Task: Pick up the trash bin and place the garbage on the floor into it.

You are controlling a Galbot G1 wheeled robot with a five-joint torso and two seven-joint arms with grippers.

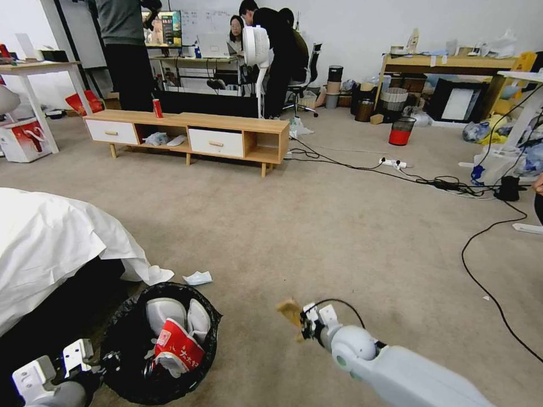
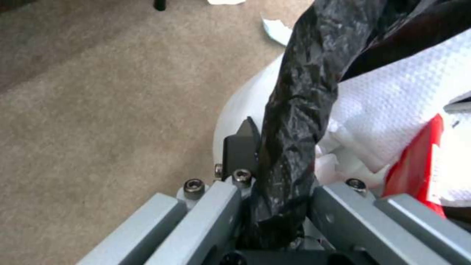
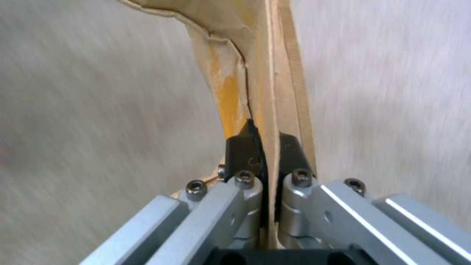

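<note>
The trash bin [image 1: 210, 338], lined with a black bag, stands at the lower left of the head view, next to the white sheet. My left gripper [image 1: 104, 360] is shut on its bagged rim [image 2: 287, 147], with the pale bin wall [image 2: 240, 106] outside the fingers. Inside lie white tissues [image 2: 392, 106] and a red-white snack bag [image 1: 178, 347]. To the right of the bin, my right gripper [image 1: 305, 327] is held above the floor [image 1: 339, 226], shut on the tan folded cardboard piece [image 1: 290, 310]; its pads clamp the cardboard's edge [image 3: 255, 66]. A white paper scrap [image 1: 198, 277] lies on the carpet just beyond the bin.
A white sheet [image 1: 51, 249] drapes over something at the left. Black cables [image 1: 486, 282] cross the carpet at the right. Farther back stand a low wooden cabinet [image 1: 226, 133] bearing an upright red can [image 1: 157, 108] and a small red-and-black mesh bin [image 1: 401, 131].
</note>
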